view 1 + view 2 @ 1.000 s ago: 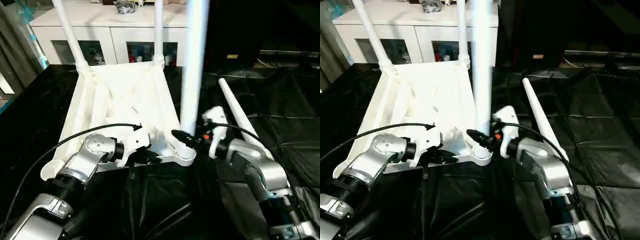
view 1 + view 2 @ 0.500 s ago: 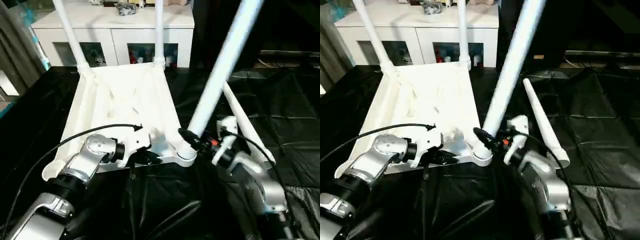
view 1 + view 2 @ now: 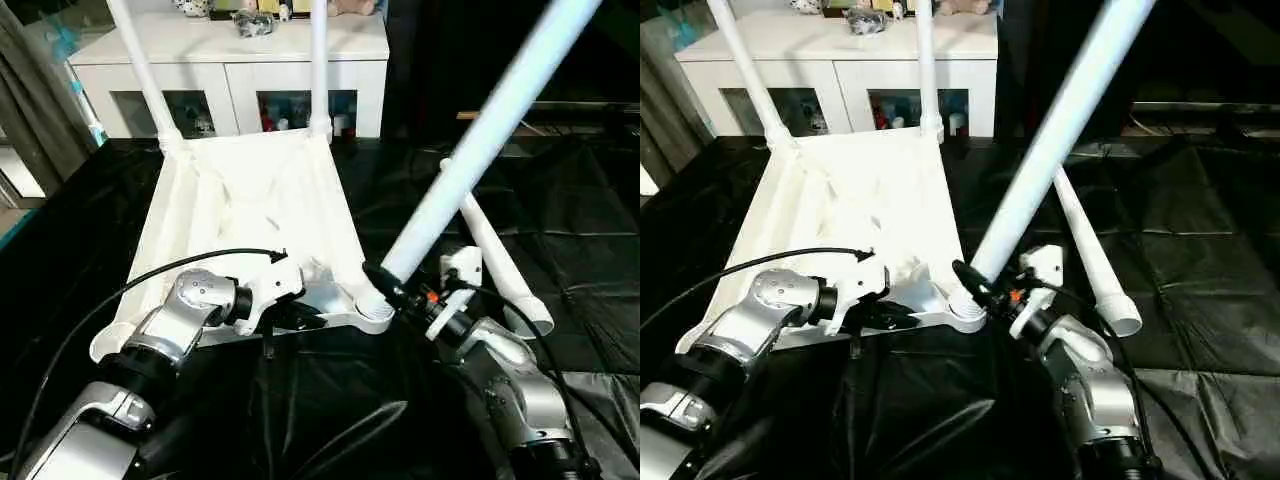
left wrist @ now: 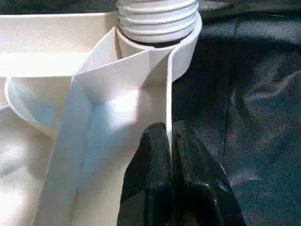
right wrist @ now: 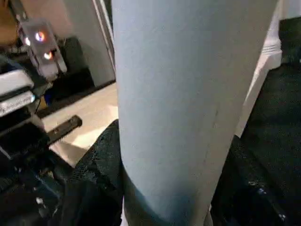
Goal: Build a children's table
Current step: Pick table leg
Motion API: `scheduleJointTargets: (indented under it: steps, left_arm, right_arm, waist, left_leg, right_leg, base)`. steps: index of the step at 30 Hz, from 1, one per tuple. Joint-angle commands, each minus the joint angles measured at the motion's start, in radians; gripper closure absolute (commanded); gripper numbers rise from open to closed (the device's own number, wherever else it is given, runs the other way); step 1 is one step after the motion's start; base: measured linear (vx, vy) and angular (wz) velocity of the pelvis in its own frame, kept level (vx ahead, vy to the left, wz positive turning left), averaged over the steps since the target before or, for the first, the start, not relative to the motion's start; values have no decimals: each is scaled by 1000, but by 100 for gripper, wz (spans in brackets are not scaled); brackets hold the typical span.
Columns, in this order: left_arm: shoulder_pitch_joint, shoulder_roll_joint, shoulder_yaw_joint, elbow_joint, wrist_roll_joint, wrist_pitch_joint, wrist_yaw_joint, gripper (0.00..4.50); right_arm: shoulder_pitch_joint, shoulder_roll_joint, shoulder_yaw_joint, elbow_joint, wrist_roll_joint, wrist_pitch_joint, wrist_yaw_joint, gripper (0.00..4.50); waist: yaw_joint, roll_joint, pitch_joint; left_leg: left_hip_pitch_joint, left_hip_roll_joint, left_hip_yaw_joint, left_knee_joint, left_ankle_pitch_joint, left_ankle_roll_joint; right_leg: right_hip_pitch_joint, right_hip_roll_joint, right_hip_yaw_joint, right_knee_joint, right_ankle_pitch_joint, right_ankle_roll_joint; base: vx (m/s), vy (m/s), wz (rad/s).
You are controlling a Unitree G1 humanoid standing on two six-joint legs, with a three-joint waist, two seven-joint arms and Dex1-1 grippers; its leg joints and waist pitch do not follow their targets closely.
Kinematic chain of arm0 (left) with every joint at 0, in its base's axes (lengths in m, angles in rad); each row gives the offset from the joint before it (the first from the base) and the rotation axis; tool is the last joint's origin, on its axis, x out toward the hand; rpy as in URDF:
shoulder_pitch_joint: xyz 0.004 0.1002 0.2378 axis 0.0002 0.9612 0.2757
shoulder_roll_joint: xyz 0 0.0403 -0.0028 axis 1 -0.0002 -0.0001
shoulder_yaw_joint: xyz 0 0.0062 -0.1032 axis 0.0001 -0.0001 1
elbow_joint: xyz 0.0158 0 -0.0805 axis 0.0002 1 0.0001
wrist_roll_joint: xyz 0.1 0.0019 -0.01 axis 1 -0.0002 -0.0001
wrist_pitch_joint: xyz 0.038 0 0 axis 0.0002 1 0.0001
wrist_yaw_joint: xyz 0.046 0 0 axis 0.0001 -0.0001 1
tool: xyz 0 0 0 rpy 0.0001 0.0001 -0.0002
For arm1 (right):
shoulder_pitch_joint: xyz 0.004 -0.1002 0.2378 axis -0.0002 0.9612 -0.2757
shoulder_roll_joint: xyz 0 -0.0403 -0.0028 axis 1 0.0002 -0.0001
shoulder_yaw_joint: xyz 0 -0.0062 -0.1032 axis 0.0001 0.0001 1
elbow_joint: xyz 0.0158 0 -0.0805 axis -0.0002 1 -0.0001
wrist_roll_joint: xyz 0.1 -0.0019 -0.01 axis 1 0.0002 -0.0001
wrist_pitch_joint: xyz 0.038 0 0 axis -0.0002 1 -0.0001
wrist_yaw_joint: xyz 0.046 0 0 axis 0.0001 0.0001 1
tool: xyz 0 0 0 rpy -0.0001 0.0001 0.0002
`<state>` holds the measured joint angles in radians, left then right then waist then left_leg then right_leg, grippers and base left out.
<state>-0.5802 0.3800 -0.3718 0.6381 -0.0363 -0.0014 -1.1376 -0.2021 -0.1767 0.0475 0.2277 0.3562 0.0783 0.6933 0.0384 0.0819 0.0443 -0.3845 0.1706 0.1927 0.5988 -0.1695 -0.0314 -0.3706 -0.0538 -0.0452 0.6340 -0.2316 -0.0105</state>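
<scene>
The children's table [image 3: 250, 210] lies upside down on the black cloth, ribbed underside up. Two white legs [image 3: 140, 70] [image 3: 319, 60] stand in its far corner sockets. My left gripper [image 4: 169, 136] is shut on the thin rim wall beside the near right socket [image 3: 372, 312]. My right gripper [image 3: 395, 290] is shut on a third leg [image 3: 480, 140] just above that socket, its black fingers [image 5: 94, 160] on both sides of the tube. This leg leans steeply to the right, and its threaded end [image 4: 157, 19] sits in the socket. Another leg [image 3: 500, 265] lies loose on the cloth at the right.
A white glass-door cabinet [image 3: 230, 60] stands behind the table with small items on top. The black cloth [image 3: 580, 200] covers the whole work surface. A black cable [image 3: 150, 275] loops over my left forearm. A curtain hangs at the far left.
The leg in my right gripper has tipped from upright to a steep lean to the right, its foot staying at the socket. My right hand has turned a little. The left gripper has kept its grip.
</scene>
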Motion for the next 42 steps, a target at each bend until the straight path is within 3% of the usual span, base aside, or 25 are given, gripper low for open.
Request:
scheduleJointTargets:
  steps: [1,6,9,10,11,12,13,14,15,16,17,18,20,21,24,25,26,28,29,33,34,36,37,42]
  left_arm:
    - [-44,13,41,4,9,-17,27,450]
    - [-50,12,41,15,12,-23,28,450]
    - [-51,11,41,23,16,-31,31,450]
    - [-51,11,41,23,16,-31,31,450]
    - [-52,10,41,26,17,-34,30,450]
    - [-52,10,40,27,17,-35,30,450]
    - [-52,10,40,27,18,-36,29,450]
    - [-52,11,39,27,19,-38,27,450]
    - [-52,12,38,28,20,-38,23,450]
    - [-52,13,37,28,21,-39,21,450]
    - [-52,14,35,28,22,-41,17,450]
    - [-53,15,33,29,23,-43,14,450]
    - [-53,15,33,29,24,-44,12,450]
    - [-54,19,29,27,25,-47,-2,450]
    - [-53,26,21,19,25,-54,-26,450]
    - [-50,29,18,12,24,-56,-40,450]
    - [-46,34,13,1,23,-59,-56,450]
    - [-44,38,10,-6,23,-61,-66,450]
    - [-39,44,9,-21,18,-55,-83,450]
    - [-31,63,11,-58,5,-40,-119,450]
    - [-32,66,14,-63,4,-36,-124,450]
    - [-34,71,21,-71,-3,-27,-132,450]
    - [-36,73,26,-75,-7,-21,-136,450]
    - [-32,79,38,-96,-13,-8,-134,450]
  right_arm:
    - [34,-32,36,46,-76,39,-7,261]
    - [15,-51,69,38,-103,45,7,261]
    - [-11,-76,104,38,-119,66,47,261]
    - [-11,-76,104,38,-119,66,47,261]
    - [-17,-84,111,39,-117,78,64,261]
    - [-20,-89,116,40,-115,84,76,261]
    - [-25,-94,120,42,-114,90,89,261]
    - [-32,-103,128,46,-114,100,109,261]
    - [-39,-113,137,52,-113,106,128,261]
    - [-43,-116,140,59,-114,107,137,261]
    - [-50,-121,144,69,-115,107,149,261]
    - [-55,-125,147,75,-115,107,157,261]
    - [-59,-127,149,82,-114,106,164,261]
    - [-71,-135,155,101,-109,105,195,261]
    - [-85,-147,166,121,-102,102,241,261]
    - [-90,-152,171,129,-103,100,262,261]
    - [-99,-160,178,142,-111,90,285,261]
    - [-106,-165,183,151,-117,84,301,261]
    - [-116,-170,186,164,-119,77,321,261]
    - [-146,-187,194,192,-123,60,377,261]
    - [-151,-189,194,197,-123,59,386,261]
    - [-157,-190,194,202,-121,58,400,261]
    - [-160,-190,194,205,-119,57,406,261]
    - [-158,-176,188,204,-126,43,402,261]
  waist:
    - [-1,4,-47]
    - [-2,0,-48]
    - [-4,-1,-44]
    - [-5,-7,-44]
    - [-4,-4,-43]
    - [-5,-11,-43]
    - [-4,-7,-44]
    - [-5,-14,-44]
    - [-4,-10,-44]
    - [-4,-15,-45]
    - [-3,-11,-45]
    - [-2,-16,-45]
    - [-2,-16,-45]
    - [-3,-23,-46]
    - [-2,-20,-45]
    - [-3,-32,-40]
    - [0,-31,-39]
    - [0,-27,-41]
    - [0,-37,-34]
    - [1,-38,-32]
    - [0,-46,-30]
    - [3,-42,-31]
    - [4,-47,-29]
    - [3,-48,-25]
  left_leg:
    - [27,63,-45,-82,-379,-13]
    - [26,64,-44,-83,-375,-9]
    - [26,63,-43,-82,-372,-2]
    - [25,64,-43,-82,-374,-1]
    - [25,64,-43,-82,-373,-1]
    - [26,63,-42,-82,-373,0]
    - [25,64,-43,-83,-370,1]
    - [25,64,-42,-82,-367,3]
    - [24,65,-42,-82,-361,5]
    - [26,65,-41,-81,-360,6]
    - [24,65,-41,-81,-353,8]
    - [23,65,-41,-81,-345,11]
    - [23,65,-39,-81,-342,13]
    - [22,66,-40,-81,-338,15]
    - [21,66,-40,-80,-333,20]
    - [18,66,-38,-83,-332,23]
    - [21,67,-39,-83,-332,24]
    - [21,69,-38,-84,-321,25]
    - [20,69,-37,-87,-325,28]
    - [20,71,-35,-89,-300,35]
    - [20,71,-34,-90,-297,39]
    - [21,72,-33,-91,-285,43]
    - [20,72,-33,-91,-273,48]
    - [23,73,-32,-93,-300,36]
  right_leg:
    - [16,-98,52,-111,-339,-188]
    - [16,-99,53,-110,-310,-196]
    - [14,-101,54,-115,-351,-188]
    - [15,-100,53,-115,-358,-186]
    - [13,-100,54,-116,-368,-183]
    - [13,-100,55,-118,-374,-182]
    - [14,-101,55,-116,-377,-181]
    - [13,-100,55,-117,-376,-179]
    - [13,-101,55,-116,-371,-181]
    - [12,-100,55,-117,-368,-183]
    - [13,-101,56,-116,-357,-185]
    - [14,-101,55,-114,-348,-189]
    - [13,-100,56,-115,-343,-188]
    - [15,-100,55,-114,-335,-190]
    - [15,-102,55,-114,-339,-194]
    - [14,-100,54,-116,-340,-191]
    - [11,-102,56,-115,-341,-192]
    - [12,-99,56,-111,-310,-197]
    - [10,-99,56,-113,-299,-201]
    - [12,-98,55,-107,-247,-220]
    - [13,-97,55,-108,-238,-222]
    - [14,-99,54,-105,-221,-229]
    - [15,-99,54,-104,-210,-233]
    - [12,-102,56,-111,-257,-231]
  base:
    - [0,0,0]
    - [0,0,0]
    - [0,0,0]
    - [0,0,0]
    - [0,0,0]
    - [0,0,0]
    - [0,0,0]
    - [0,0,0]
    - [0,0,0]
    - [0,0,0]
    - [0,0,0]
    - [0,0,0]
    - [0,0,0]
    - [0,0,0]
    - [0,0,0]
    - [0,0,0]
    - [0,0,0]
    - [0,0,0]
    - [0,0,0]
    - [0,0,0]
    - [0,0,0]
    - [0,0,0]
    - [0,0,0]
    - [0,0,0]
